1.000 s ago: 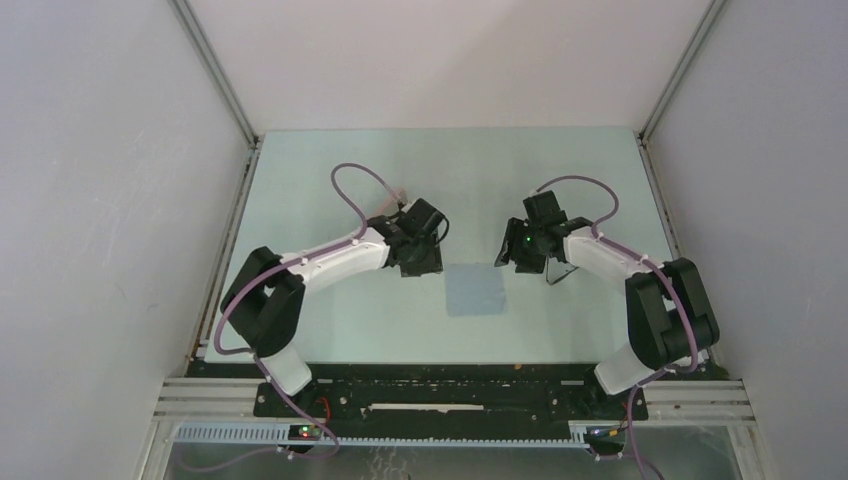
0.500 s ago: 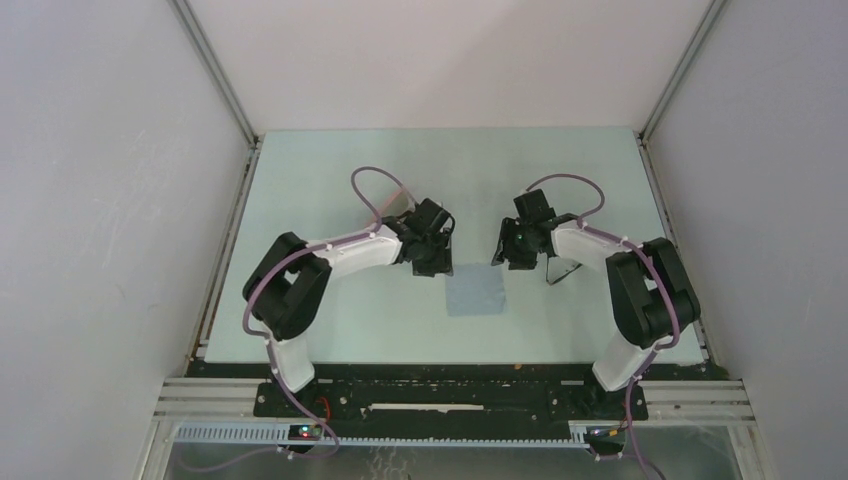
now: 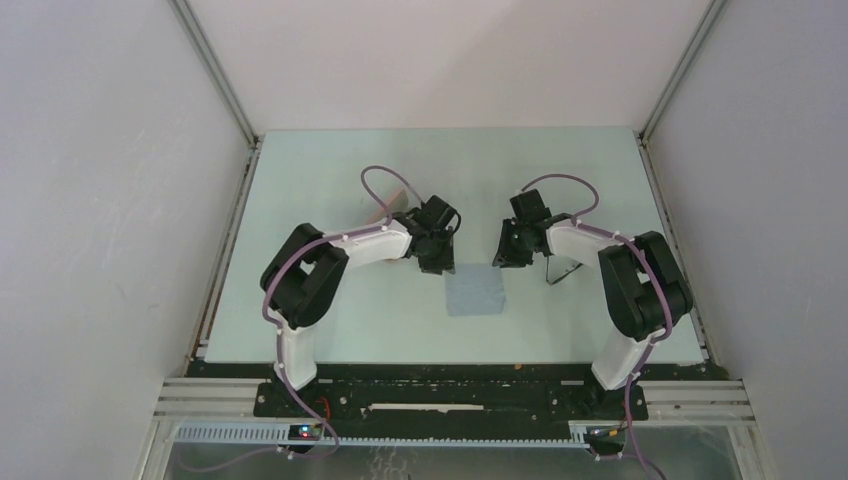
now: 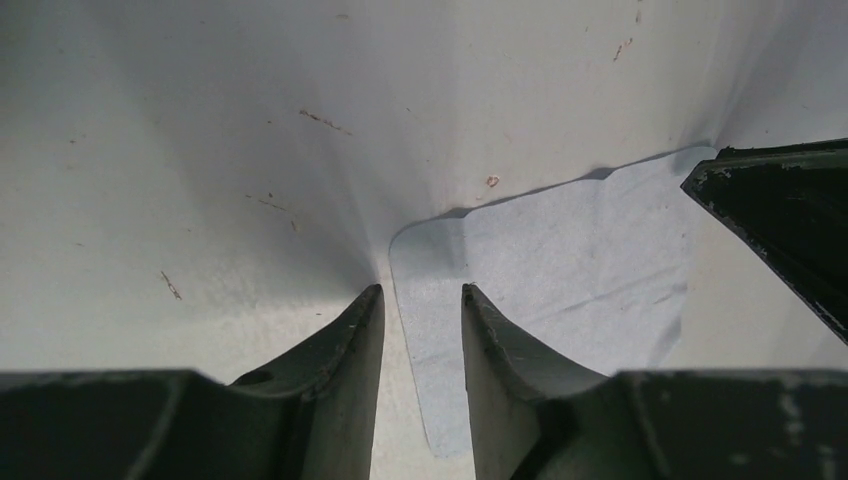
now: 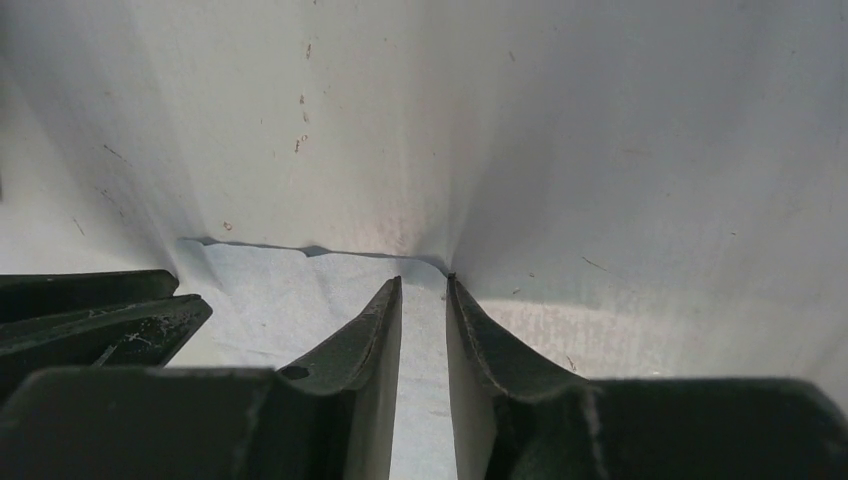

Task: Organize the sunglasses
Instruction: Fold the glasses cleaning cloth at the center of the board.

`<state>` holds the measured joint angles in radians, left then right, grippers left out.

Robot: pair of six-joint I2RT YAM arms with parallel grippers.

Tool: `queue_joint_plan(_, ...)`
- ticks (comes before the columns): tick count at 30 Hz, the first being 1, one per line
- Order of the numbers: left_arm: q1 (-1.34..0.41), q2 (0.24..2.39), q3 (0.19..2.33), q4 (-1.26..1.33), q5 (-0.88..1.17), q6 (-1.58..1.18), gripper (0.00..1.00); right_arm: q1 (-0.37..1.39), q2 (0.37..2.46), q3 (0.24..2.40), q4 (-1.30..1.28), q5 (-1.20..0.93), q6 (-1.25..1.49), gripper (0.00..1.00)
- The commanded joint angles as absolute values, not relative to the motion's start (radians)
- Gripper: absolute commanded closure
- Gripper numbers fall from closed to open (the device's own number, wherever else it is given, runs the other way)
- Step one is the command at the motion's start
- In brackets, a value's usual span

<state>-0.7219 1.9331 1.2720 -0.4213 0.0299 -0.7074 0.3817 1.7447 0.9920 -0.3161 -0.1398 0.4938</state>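
at cloth [image 3: 475,292] corners, left fingers [image 4: 345,350] and right fingers [image 5: 365,335] sit (slightly parted).

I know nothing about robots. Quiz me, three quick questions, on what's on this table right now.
1. Pick one. The small grey-blue square cloth is: A) flat, with the left gripper and right gripper at its far corners; B) bunched in one gripper; C) draped over an arm.
2. Which arm do the thin black-framed sunglasses lie beside?
3. True or false: the right gripper holds the sunglasses.
Key: 1 A. 2 The black-and-white right arm. 3 False; its fingers are open at the cloth's corner.
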Motion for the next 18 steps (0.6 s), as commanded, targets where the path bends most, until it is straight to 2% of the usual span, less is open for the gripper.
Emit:
queue_joint_plan(1, -0.707, 1.958, 1.323, -0.424, 0.008, -0.707, 0.62, 0.385, 1.763, 1.013, -0.299, -0.133, 0.47, 0.7)
queue_joint_plan(4, -0.704, 1.97, 1.33, -0.428, 0.003, -0.705, 0.63, 0.386, 1.769, 1.018, -0.301, -0.133, 0.468, 0.71)
queue_joint_plan(12, -0.706, 2.028, 1.379, -0.471, 0.003, -0.689, 0.76, 0.387, 1.776, 1.019, -0.299, -0.143, 0.471, 0.74)
queue_joint_plan(18, -0.705, 2.023, 1.38, -0.489, 0.003, -0.687, 0.91, 0.381, 1.78, 1.019, -0.299, -0.143, 0.47, 0.8)
